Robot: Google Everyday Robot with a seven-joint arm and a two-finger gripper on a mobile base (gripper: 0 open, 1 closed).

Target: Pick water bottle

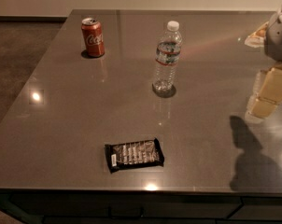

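Observation:
The water bottle (167, 56) is a tall clear plastic bottle with a white cap and a red-and-white label band. It stands upright near the middle of the grey table (75, 111), toward the back. My gripper (270, 93) hangs at the right edge of the camera view, above the table. It is well to the right of the bottle and slightly nearer to me, apart from it. It holds nothing that I can see. Its shadow falls on the table at the front right.
A red Coca-Cola can (93, 37) stands upright at the back left. A dark wrapped snack bar (134, 155) lies flat near the front edge. The table's left edge drops to a brown floor (19, 59). A pale finger of my gripper hangs at the far right.

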